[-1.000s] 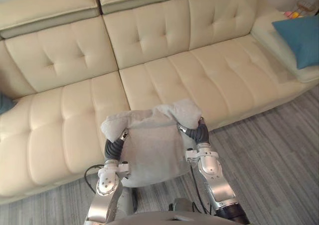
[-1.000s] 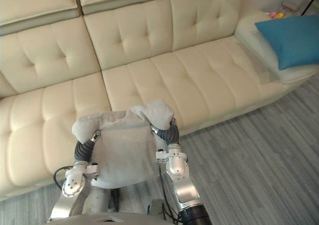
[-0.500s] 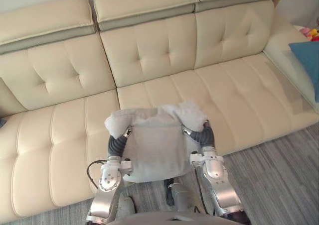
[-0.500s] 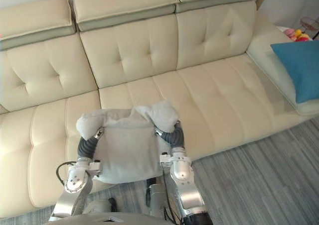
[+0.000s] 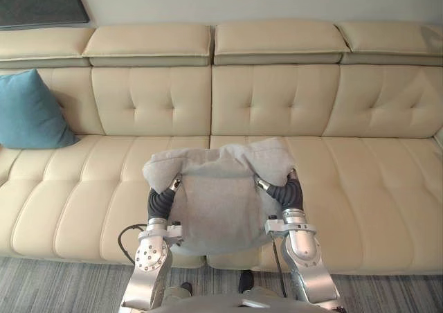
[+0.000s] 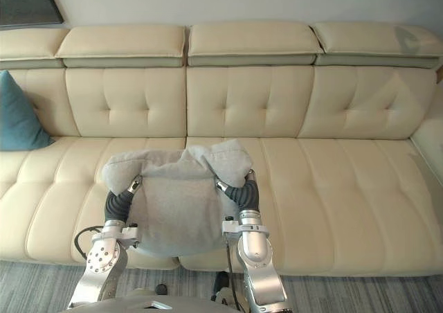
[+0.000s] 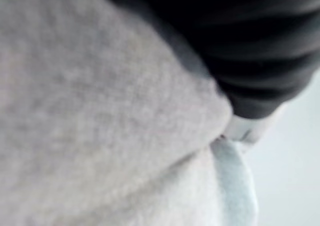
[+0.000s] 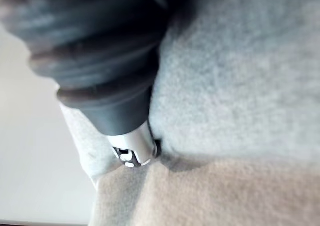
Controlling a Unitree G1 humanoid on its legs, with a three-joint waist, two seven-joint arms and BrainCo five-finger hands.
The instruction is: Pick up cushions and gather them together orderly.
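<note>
no readable text, labels or numbers

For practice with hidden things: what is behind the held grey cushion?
Cream sofa seat shows around the grey cushion; the patch directly behind is covered. Its drooping corners partly hide the left hand and right hand.

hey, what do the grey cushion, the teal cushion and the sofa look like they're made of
The grey cushion: soft fleece or plush fabric, matte; a fuzzy nap shows close up. The teal cushion: matte cloth, weave too far to tell. The sofa: cream leather or a faux leather, smooth with a slight sheen, button-tufted back and stitched seams.
</note>
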